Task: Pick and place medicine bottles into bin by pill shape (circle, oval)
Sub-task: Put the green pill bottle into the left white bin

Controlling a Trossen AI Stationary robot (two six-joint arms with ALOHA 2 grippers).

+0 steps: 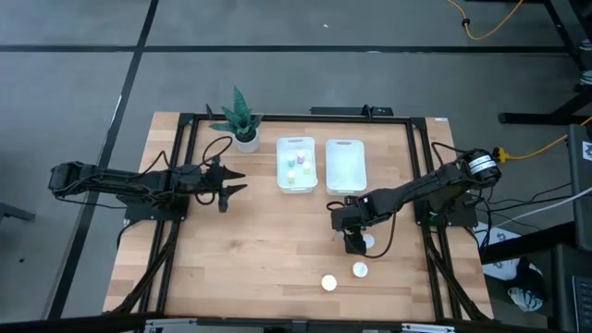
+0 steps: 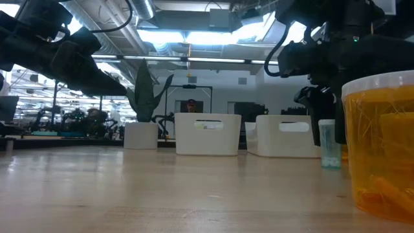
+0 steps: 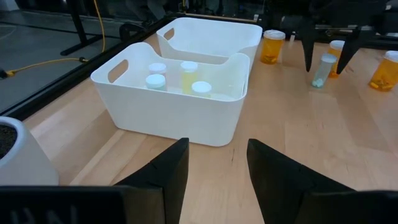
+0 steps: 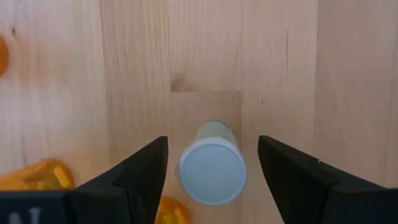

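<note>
Right gripper (image 4: 211, 165) hangs open-jawed directly above an upright pale bottle (image 4: 212, 167) right of the table's centre. Bottle axis is vertical, centred between the fingers. Left gripper (image 3: 214, 168) waits open.

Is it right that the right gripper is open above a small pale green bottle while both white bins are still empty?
Not quite. The right gripper is open above the small pale green bottle, but only the right bin is empty. The high view shows several small bottles already in the left bin.
</note>
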